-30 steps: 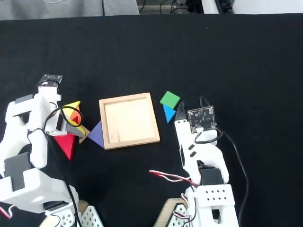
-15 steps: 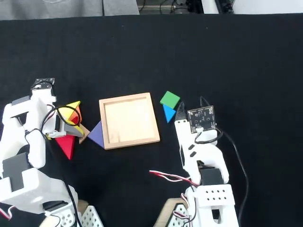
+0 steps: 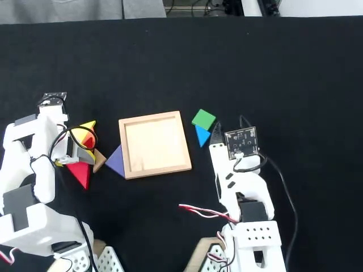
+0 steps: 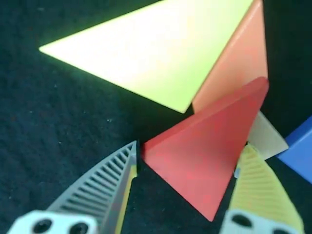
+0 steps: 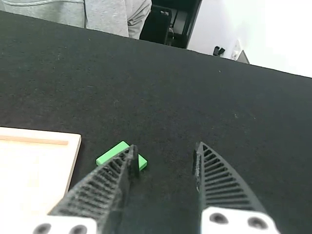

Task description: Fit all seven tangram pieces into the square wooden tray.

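Note:
The square wooden tray (image 3: 154, 164) lies mid-table with nothing in it. Left of it is a cluster of pieces: a yellow triangle (image 4: 161, 48), an orange triangle (image 4: 239, 68), a red triangle (image 4: 200, 161), a tan piece (image 4: 265, 139) and a blue-purple triangle (image 3: 116, 161). My left gripper (image 4: 190, 146) stands over the cluster, shut on the red triangle, one finger at its corner and the other on its edge. A green square (image 5: 119, 153) and a blue triangle (image 3: 202, 135) lie right of the tray. Beside them my right gripper (image 5: 163, 151) is open, holding nothing.
The black table (image 3: 272, 73) stretches open behind and to the right of the tray. The two arm bases (image 3: 249, 238) stand at the front edge. Red and white cables (image 3: 198, 211) trail beside the right arm.
My left arm has shifted slightly to the left over the cluster, and the tan piece shows a little more. The right arm has not moved.

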